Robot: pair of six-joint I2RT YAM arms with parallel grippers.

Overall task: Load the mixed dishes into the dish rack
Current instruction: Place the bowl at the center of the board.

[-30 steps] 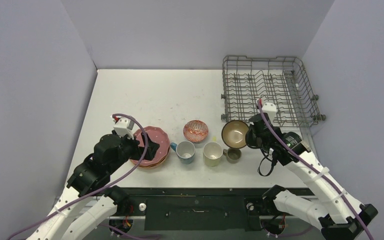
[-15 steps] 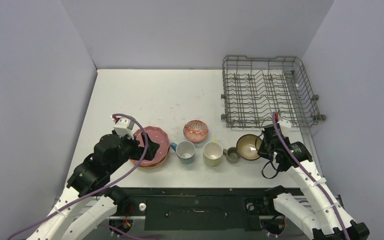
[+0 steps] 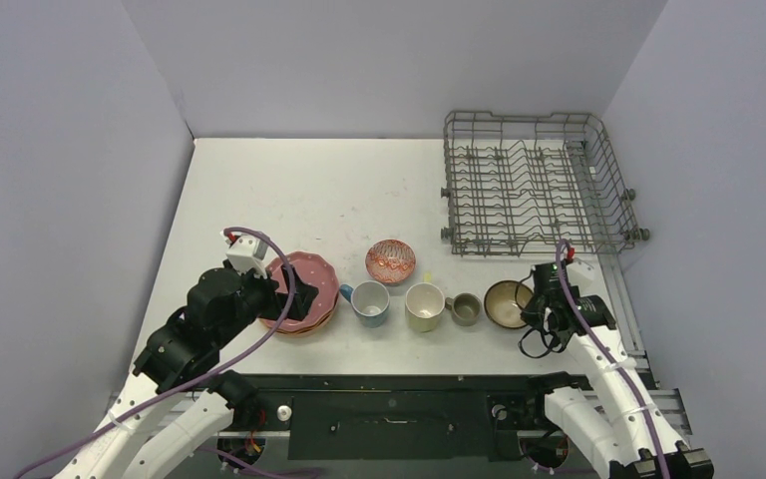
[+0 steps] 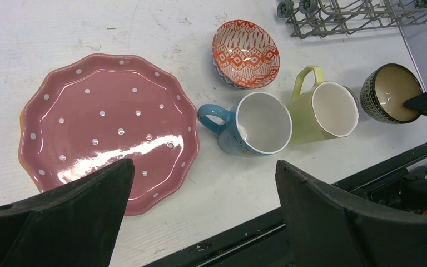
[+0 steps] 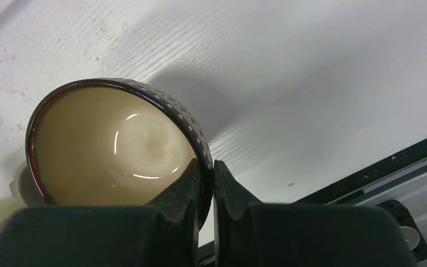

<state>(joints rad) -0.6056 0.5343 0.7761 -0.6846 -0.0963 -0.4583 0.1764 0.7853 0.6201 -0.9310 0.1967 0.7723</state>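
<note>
Left wrist view only: the pink white-dotted plate [image 4: 108, 125] lies flat under the left fingers [image 4: 83, 217], which are spread wide and grasp nothing; the red patterned bowl [image 4: 246, 54] shows a blue-white outside; the light-blue mug [image 4: 258, 125] and pale-yellow mug [image 4: 325, 111] stand close side by side
Right wrist view only: the right gripper [image 5: 207, 167] is clenched on the rim of the dark-brown bowl [image 5: 105, 142], one finger inside and one outside; the bowl is tilted above its own shadow; I cannot tell whether it touches the table
Top view only: the left gripper [image 3: 297, 297] hangs over the pink plate; an orange plate [image 3: 321, 321] edges out beneath that plate; the small olive mug [image 3: 466, 308] sits between the yellow mug and the held bowl
Task's thing: the bowl is outside the dish rack [image 3: 534, 185], near its front edge and just right of the olive mug
Surface and room: white scuffed table [image 3: 289, 190]; plain pale walls [image 3: 389, 60] on three sides; the rack stands at the far right
Change from a second ago: the bowl was higher, tipped up and close against the rack's front; it is now lower, farther right and nearer the table's near edge; the right arm has drawn back with it; the left arm has not moved
</note>
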